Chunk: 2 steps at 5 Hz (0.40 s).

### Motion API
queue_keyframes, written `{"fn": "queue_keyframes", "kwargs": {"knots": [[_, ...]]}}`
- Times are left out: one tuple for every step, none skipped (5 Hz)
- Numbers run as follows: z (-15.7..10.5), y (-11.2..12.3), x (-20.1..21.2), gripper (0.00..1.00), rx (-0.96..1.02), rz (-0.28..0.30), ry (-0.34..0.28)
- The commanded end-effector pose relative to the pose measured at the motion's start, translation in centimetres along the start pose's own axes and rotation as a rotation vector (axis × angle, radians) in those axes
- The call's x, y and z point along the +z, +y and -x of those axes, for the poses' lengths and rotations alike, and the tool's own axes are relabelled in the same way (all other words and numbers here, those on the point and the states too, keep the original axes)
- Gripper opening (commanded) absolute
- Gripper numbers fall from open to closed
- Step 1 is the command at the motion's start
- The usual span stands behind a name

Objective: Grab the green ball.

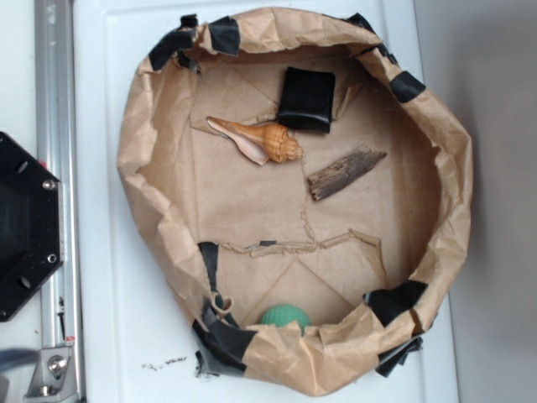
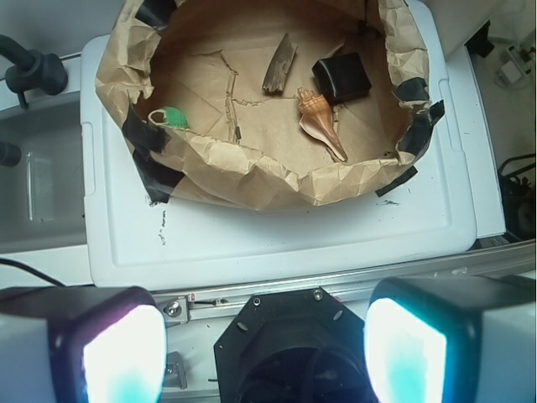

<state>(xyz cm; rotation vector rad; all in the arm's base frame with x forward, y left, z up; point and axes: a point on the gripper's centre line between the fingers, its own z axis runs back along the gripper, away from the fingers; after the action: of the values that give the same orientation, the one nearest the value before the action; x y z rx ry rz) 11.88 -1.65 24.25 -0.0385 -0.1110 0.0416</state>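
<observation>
Four loose things in one paper basin, one of each kind.

One green ball [image 1: 284,315] [image 2: 174,117], one orange seashell [image 1: 258,140] [image 2: 320,122], one black pouch [image 1: 306,99] [image 2: 342,77] and one piece of wood [image 1: 345,173] [image 2: 279,63] make up the contents. There is one brown paper basin [image 1: 143,143] [image 2: 252,180] and one white worktop [image 1: 126,327] [image 2: 277,239]. The basin's rim carries black tape patches [image 1: 405,85] [image 2: 151,178]: about six clusters in the exterior view, though folds hide some edges. One end effector [image 2: 265,353], with two lit pads [image 2: 124,357], shows in the wrist view.
</observation>
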Motion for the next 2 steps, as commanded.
{"fn": "queue_keyframes", "kwargs": {"knots": [[0.0, 0.0, 0.0, 1.0, 0.0, 0.0, 0.0], [-4.3, -1.7, -1.8, 1.0, -0.234, 0.13, 0.05]]}}
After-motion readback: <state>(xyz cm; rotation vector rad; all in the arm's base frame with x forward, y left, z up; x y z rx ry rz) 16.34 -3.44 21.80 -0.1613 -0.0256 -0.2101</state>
